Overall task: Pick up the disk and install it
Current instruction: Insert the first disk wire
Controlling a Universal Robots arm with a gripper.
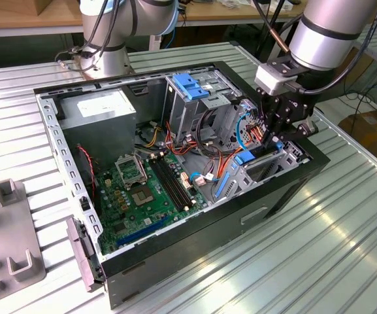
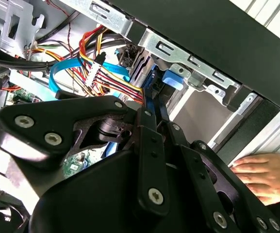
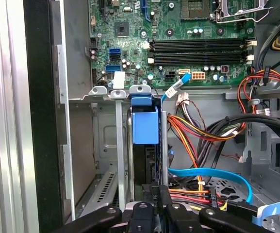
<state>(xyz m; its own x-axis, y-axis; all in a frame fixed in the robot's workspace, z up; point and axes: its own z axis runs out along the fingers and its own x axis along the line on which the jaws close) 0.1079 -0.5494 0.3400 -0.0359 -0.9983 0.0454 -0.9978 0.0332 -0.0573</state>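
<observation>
Open computer case (image 1: 286, 190) lies on its side on the ribbed worktop (image 1: 345, 248). The claw (image 1: 271, 140) is down inside the case at the drive bay on the exterior view's right. In the first wrist view the disk (image 3: 144, 160) stands on edge in the bay slot, blue rail tab (image 3: 144, 124) at its far end, long axis running straight away from the claw (image 3: 155, 206) toward the motherboard (image 3: 178, 43). The claw's fingers sit narrow on the disk's near edge (contact looks firm, though partly hidden). A person's hand (image 2: 261, 174) rests just outside the case.
</observation>
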